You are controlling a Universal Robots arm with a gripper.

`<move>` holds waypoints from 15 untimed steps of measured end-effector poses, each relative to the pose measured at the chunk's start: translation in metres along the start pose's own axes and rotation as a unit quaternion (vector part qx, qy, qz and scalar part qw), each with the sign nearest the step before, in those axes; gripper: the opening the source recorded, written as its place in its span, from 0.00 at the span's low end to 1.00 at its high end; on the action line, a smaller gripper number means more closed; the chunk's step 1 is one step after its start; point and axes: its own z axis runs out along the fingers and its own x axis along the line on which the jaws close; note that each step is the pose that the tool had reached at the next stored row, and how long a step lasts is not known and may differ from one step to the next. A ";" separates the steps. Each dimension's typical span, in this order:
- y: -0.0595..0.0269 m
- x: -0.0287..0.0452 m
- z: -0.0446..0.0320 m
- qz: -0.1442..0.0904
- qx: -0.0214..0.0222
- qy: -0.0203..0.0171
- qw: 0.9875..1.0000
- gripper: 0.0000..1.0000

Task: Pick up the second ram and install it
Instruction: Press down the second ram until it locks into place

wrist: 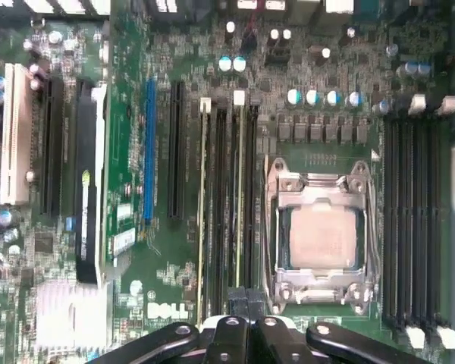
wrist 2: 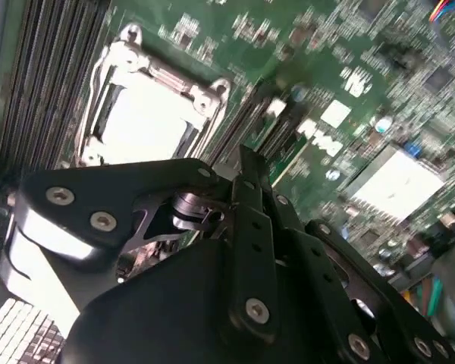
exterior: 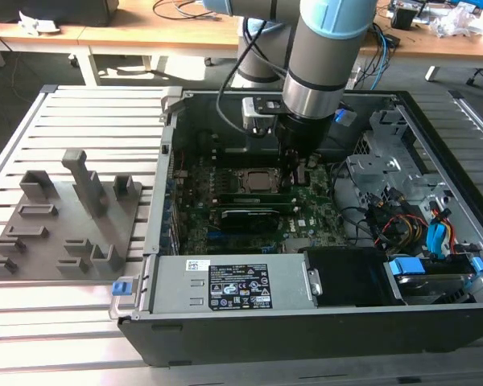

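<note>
- exterior view: the arm reaches down into the open computer case [exterior: 435, 161], which stands on a slatted table [exterior: 88, 112].
- the gripper [exterior: 294, 175] is low over the motherboard [exterior: 314, 217], near the board's middle and just on the exterior view's right of the cpu socket [exterior: 253, 181]. its tips are too dark here to judge.
- a grey tray [exterior: 64, 241] with upright blocks lies on the table outside the case, toward the table's edge on the exterior view's left.
- a labelled power supply [exterior: 225, 285] runs along the case's near edge.
- first wrist view: the second ram [wrist: 239, 197] stands edge-up in a slot of the bank just beside the cpu socket [wrist: 318, 235]. a white latch [wrist: 239, 97] sits at its far end.
- another thin green stick [wrist: 203, 212] stands in a slot of the same bank, farther from the socket, with dark slots between the two.
- the gripper [wrist: 246, 299] has its two fingertips drawn together with no clear gap. they sit over the near end of the second ram. whether they pinch it or only rest on it cannot be told.
- second wrist view: the gripper [wrist 2: 246, 163] tapers to a closed point above the slots, with the cpu socket [wrist 2: 148, 114] just to one side.
</note>
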 end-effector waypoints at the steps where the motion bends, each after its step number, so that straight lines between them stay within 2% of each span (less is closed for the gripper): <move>1: 0.0168 -0.0003 0.0005 0.000 0.000 0.000 1.000 0.11; 3: 0.0401 -0.0005 0.0014 0.000 0.000 0.000 1.000 0.11; 4: 0.0465 -0.0006 0.0017 0.000 0.000 0.000 1.000 0.11; 5: 0.0582 -0.0007 0.0027 0.000 0.000 0.000 1.000 0.11; 9: 0.0781 -0.0009 0.0084 0.000 0.000 0.000 1.000 0.11; 11: 0.0814 -0.0008 0.0118 0.000 0.000 0.000 1.000 0.11; 13: 0.0811 -0.0009 0.0111 0.000 0.000 0.000 1.000 0.11; 14: 0.0800 -0.0010 0.0098 0.000 0.001 0.000 1.000 0.11; 15: 0.0734 -0.0009 0.0086 0.000 0.000 0.000 1.000 0.11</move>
